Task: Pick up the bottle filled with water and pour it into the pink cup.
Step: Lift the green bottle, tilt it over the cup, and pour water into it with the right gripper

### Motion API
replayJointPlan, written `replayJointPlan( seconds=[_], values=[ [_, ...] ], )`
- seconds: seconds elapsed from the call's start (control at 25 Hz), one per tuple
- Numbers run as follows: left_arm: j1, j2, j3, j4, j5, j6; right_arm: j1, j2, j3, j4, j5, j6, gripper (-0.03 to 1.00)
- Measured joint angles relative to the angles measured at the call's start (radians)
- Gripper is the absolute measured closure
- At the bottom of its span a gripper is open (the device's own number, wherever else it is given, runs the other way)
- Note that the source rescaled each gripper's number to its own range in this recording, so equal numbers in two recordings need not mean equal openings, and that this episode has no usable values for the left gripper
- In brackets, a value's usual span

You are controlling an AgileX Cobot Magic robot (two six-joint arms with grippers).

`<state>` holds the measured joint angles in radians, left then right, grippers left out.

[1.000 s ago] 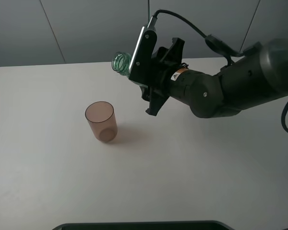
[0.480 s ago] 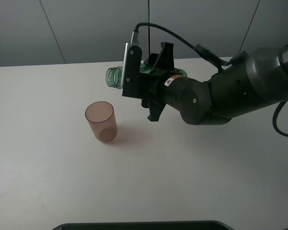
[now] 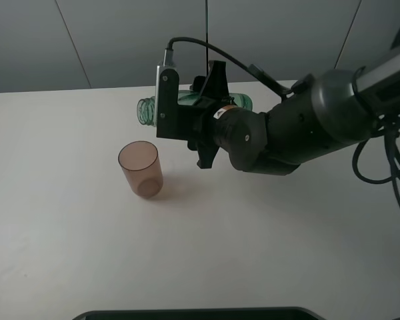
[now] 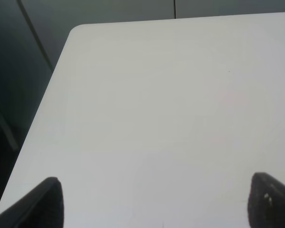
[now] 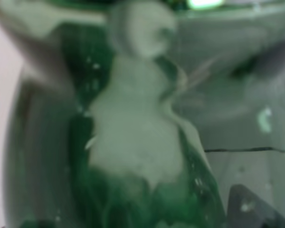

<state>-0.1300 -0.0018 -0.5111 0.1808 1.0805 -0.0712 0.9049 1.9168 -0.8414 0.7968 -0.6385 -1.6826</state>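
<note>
My right gripper (image 3: 199, 113) is shut on the green-tinted transparent bottle (image 3: 147, 110) and holds it lying almost level above the table. Its threaded neck points left and sits above and slightly behind the pink cup (image 3: 141, 169); its base (image 3: 243, 102) shows behind the wrist. The cup stands upright on the white table (image 3: 67, 220), open end up. The right wrist view is filled by the blurred green bottle (image 5: 133, 142). My left gripper (image 4: 152, 202) shows only its two dark fingertips (image 4: 42, 199) wide apart over bare table, holding nothing.
A dark edge (image 3: 193, 313) runs along the front of the table. The right arm's cables (image 3: 387, 160) hang at the right. A grey wall (image 3: 120, 40) stands behind the table. The table's left corner (image 4: 73, 33) drops off to dark floor.
The right gripper has rolled and shifted left with the bottle. The bottle has tipped from neck-up toward level, and its mouth has moved left to above the cup.
</note>
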Motion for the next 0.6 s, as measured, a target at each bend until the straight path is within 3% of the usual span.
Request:
replayJointPlan(
  seconds=[0.6],
  values=[
    [0.0, 0.0, 0.0, 0.0, 0.0, 0.0, 0.0, 0.002, -0.028, 0.08, 0.0, -0.113, 0.97]
  ],
)
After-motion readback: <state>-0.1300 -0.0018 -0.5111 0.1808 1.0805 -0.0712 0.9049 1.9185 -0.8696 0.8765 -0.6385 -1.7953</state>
